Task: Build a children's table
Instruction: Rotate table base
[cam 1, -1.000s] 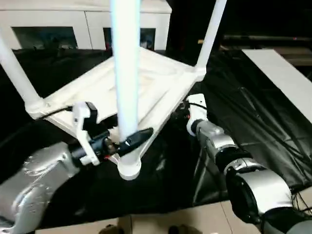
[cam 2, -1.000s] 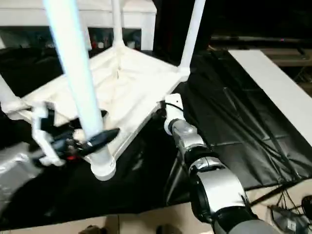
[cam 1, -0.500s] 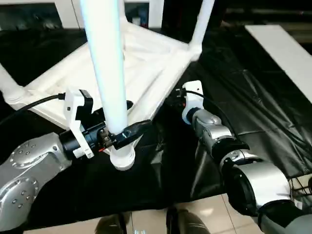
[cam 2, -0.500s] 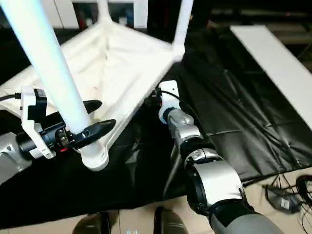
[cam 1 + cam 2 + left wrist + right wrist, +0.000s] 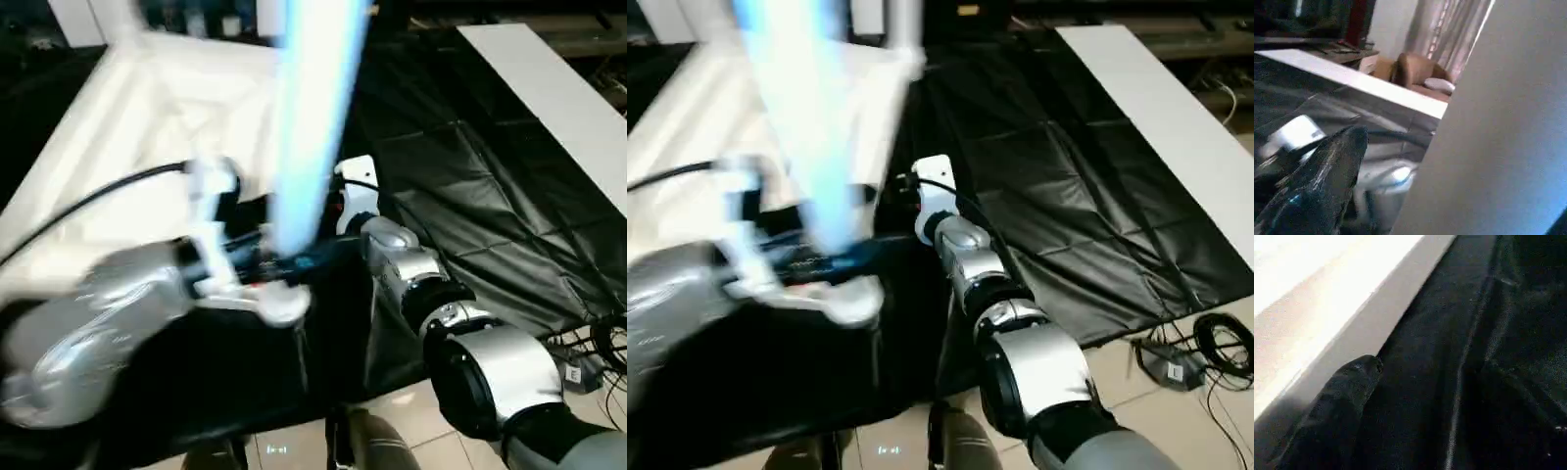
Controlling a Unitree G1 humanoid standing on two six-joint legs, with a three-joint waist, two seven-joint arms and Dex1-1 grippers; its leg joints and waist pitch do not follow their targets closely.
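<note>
- Children's table: top lies upside down on the black sheet, ribbed underside up, legs standing out of the corner sockets
- Near leg rises from the corner socket closest to the robot; likely the one being seated or checked
- Left tool straddles that leg just above the socket, fingers spread wide with the tube between them; looks placed to steady or press the leg, but real clamping can't be confirmed
- Right tool: fingers also wide, at the top's side edge over the sheet; probably bracing the top so it doesn't slide. Contact unclear
- Eye views give the layout: both silver forearms, a white board well apart on the right, cables on the floor
- Left wrist view adds the leg pressed close beside one black finger, plus a room behind
- Right wrist view adds the edge-to-sheet line, partly hidden behind the forearm from the head
</note>
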